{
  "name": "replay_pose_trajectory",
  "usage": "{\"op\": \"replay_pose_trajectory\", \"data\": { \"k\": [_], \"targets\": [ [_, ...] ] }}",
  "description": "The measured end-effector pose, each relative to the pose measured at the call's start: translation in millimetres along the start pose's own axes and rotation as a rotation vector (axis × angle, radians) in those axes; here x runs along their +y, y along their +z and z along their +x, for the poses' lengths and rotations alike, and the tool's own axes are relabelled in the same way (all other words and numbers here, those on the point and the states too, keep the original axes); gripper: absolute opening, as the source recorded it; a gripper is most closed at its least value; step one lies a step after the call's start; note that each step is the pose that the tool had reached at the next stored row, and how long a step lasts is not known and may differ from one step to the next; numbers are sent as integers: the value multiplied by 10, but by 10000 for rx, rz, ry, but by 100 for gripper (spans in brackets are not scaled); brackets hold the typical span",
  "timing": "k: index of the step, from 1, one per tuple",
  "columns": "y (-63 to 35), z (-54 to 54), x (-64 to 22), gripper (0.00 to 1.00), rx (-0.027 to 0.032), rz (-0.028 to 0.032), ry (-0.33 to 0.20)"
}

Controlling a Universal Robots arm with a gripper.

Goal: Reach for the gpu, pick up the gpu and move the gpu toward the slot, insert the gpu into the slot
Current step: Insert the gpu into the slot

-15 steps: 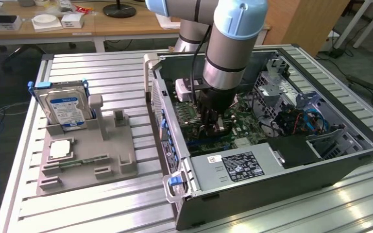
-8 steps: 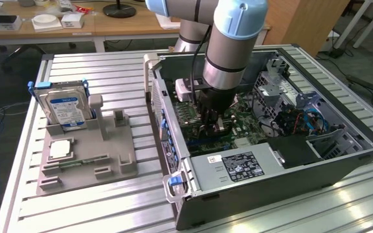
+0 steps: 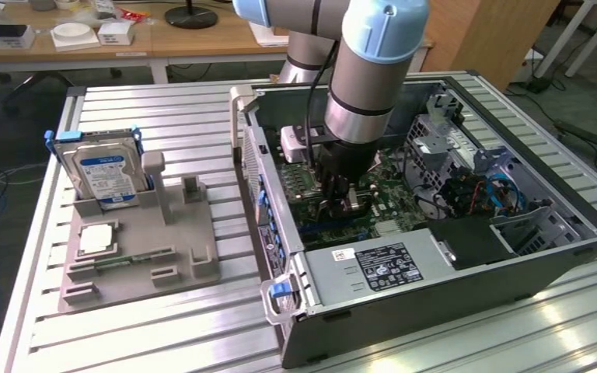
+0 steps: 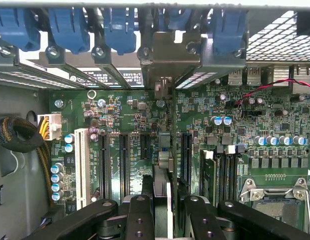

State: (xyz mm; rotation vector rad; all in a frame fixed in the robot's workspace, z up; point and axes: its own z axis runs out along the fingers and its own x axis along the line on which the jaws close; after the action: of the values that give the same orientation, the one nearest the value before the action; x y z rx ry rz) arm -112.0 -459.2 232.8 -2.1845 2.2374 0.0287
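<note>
In the wrist view the gpu [image 4: 164, 150] appears edge-on as a thin upright card, and its metal bracket [image 4: 171, 62] reaches the case's rear wall. My gripper [image 4: 166, 216] is shut on the card, one black finger [image 4: 139, 215] on each side. The card stands over the green motherboard [image 4: 129, 107], between two black expansion slots [image 4: 144, 145]. The slot directly under it is hidden by the card. In the exterior view my gripper [image 3: 340, 194] is lowered deep inside the open computer case [image 3: 423, 311], above the motherboard [image 3: 309, 190].
A grey fixture [image 3: 143, 256] on the exterior view's left holds the silver hard drive with a blue label [image 3: 106, 175], a chip [image 3: 99, 237] and a green memory stick [image 3: 122, 260]. Around the gripper are the case walls, a power supply [image 3: 376, 268] and blue clips [image 4: 119, 27].
</note>
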Motion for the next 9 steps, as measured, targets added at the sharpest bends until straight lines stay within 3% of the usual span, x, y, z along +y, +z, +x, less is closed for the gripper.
{"op": "replay_pose_trajectory", "data": {
  "k": [9],
  "targets": [
    [0, -1, -23, 28, 0, 0, 2]
  ]
}}
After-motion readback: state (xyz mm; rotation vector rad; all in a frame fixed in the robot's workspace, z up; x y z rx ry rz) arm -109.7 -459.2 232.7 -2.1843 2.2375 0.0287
